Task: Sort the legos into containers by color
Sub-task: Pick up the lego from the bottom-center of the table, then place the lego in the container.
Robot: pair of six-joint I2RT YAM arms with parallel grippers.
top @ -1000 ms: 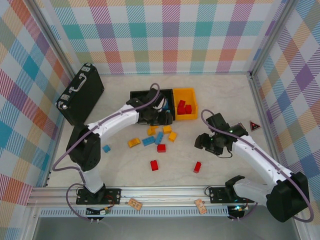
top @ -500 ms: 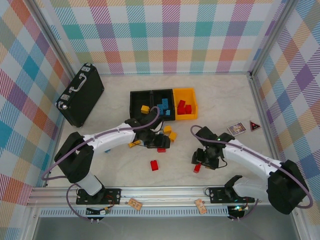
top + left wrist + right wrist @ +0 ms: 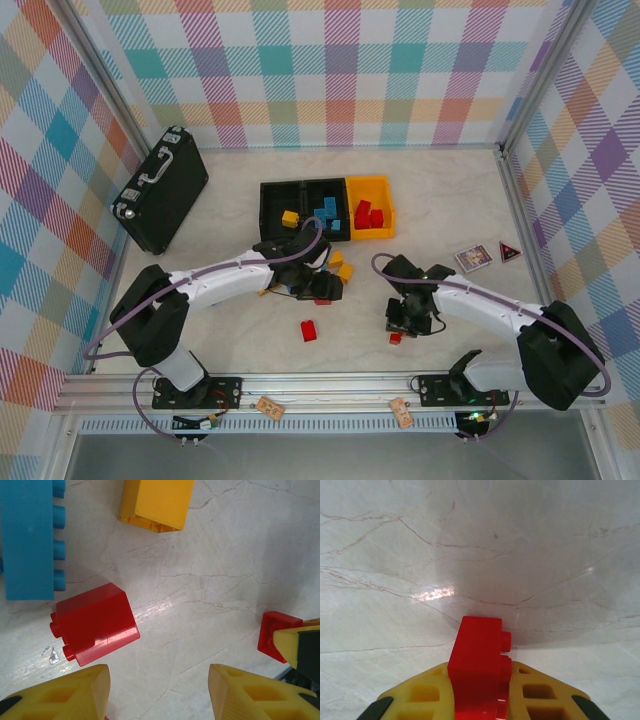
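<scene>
The right fingers (image 3: pixel 425 697) are clamped on a red brick (image 3: pixel 479 645), which stands between them just above the pale marbled counter (image 3: pixel 480 540). From above, this grip sits low on the counter, right of centre (image 3: pixel 405 322).

The left fingers (image 3: pixel 65 690) stand apart with nothing between them. A second red brick (image 3: pixel 95 622) lies on its side just ahead of the left-hand finger, not touching it. Beyond it lie a long blue brick (image 3: pixel 27 535) and a yellow brick (image 3: pixel 157 502).

In the top view a third red brick (image 3: pixel 309 330) lies alone between the two arms. Behind them the three bins stand in a row, touching. The left black bin (image 3: pixel 263 205) holds a yellow piece, the middle black bin (image 3: pixel 325 184) holds blue ones, and the yellow bin (image 3: pixel 390 210) holds red ones. A black briefcase (image 3: pixel 160 185) lies far left.
</scene>
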